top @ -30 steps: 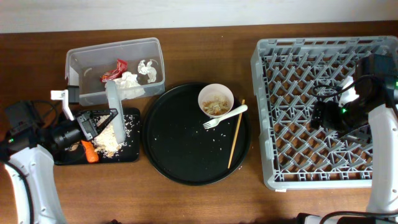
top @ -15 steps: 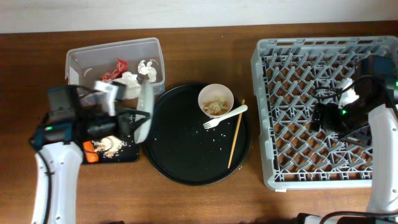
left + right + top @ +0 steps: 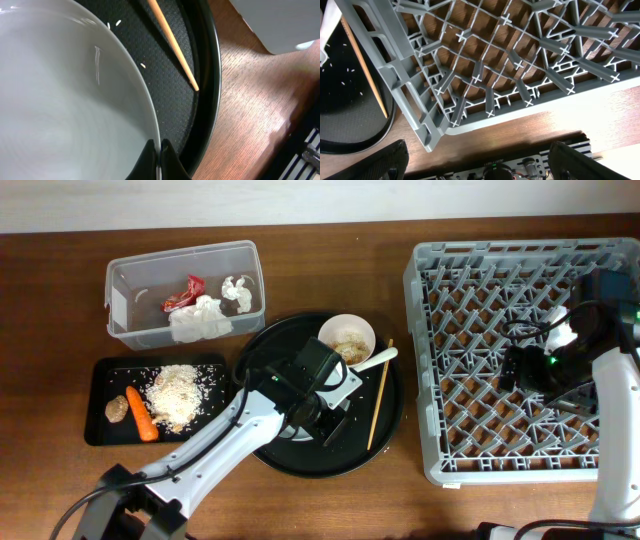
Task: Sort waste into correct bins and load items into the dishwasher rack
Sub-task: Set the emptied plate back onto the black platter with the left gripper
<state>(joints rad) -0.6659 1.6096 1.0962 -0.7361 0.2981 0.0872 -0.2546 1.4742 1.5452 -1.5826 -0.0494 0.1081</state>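
The wide white plate-bowl (image 3: 65, 100) hangs low over the round black tray (image 3: 270, 350), and my left gripper (image 3: 333, 420) (image 3: 159, 155) is shut on its rim. A small white bowl (image 3: 347, 340) with food scraps, a white fork (image 3: 365, 365) and a thin wooden stick (image 3: 380, 395) (image 3: 172, 42) lie on that tray. The clear tub (image 3: 125, 280) holds a red wrapper (image 3: 184, 292) and napkins (image 3: 205, 318). The black rectangular tray (image 3: 205, 425) holds a carrot (image 3: 141, 412), a brown lump (image 3: 116, 409) and rice crumbs (image 3: 180, 392). Over the dishwasher rack (image 3: 480, 350) my right gripper (image 3: 545, 365) (image 3: 482, 165) stands open with nothing in it.
The grey rack (image 3: 485, 65) fills the table's right side, its front left corner close to the round tray's rim (image 3: 350, 115) and the stick (image 3: 365, 70). My left arm lies across the round tray from the bottom left. Bare wood shows along the front edge.
My left arm swung right from over the black rectangular tray to over the round tray, carrying the white plate-bowl. A heap of rice crumbs now shows on the rectangular tray. The right arm stayed still.
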